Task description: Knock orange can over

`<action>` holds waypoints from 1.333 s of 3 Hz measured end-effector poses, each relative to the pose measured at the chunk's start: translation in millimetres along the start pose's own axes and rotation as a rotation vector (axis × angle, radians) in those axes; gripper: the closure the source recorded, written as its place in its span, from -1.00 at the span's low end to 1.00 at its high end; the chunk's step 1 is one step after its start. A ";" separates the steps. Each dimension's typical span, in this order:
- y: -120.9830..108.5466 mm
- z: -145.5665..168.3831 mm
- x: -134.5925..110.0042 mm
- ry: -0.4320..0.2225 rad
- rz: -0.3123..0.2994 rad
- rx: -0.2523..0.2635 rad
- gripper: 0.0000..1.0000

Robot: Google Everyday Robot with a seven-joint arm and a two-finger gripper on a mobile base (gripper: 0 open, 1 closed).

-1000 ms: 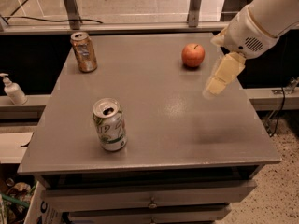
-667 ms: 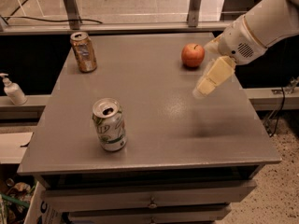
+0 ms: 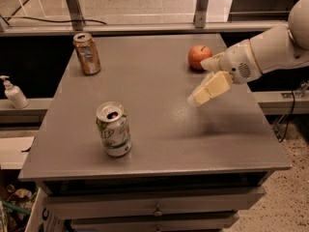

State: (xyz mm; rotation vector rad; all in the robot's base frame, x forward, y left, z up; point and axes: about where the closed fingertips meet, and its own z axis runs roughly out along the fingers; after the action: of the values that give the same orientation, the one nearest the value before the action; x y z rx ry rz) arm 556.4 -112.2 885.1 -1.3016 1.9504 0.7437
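Observation:
The orange can [image 3: 87, 53] is a coppery drink can with a silver top. It stands upright at the far left corner of the grey table [image 3: 154, 129]. My gripper [image 3: 198, 98] hangs above the table's right half, just in front of a red apple [image 3: 198, 57]. It points left and down, far to the right of the orange can and apart from it.
A green-and-white can [image 3: 113, 129] stands upright near the table's front left. A soap dispenser [image 3: 13, 93] sits on a ledge to the left. A metal rail runs behind the table. Drawers sit under the tabletop.
My gripper and arm have moved left and lower over the table, toward its middle. The cans and the apple have not moved.

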 end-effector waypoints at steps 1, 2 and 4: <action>0.6 1.6 -0.7 -0.006 -0.001 -0.005 -1.00; 3.9 29.4 -27.5 -0.087 -0.024 -0.041 -1.00; 6.0 110.4 -104.9 -0.243 -0.099 -0.124 -1.00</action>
State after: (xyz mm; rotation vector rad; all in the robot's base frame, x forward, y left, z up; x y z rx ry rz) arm 603.9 31.9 900.1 -1.3044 1.6575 0.9392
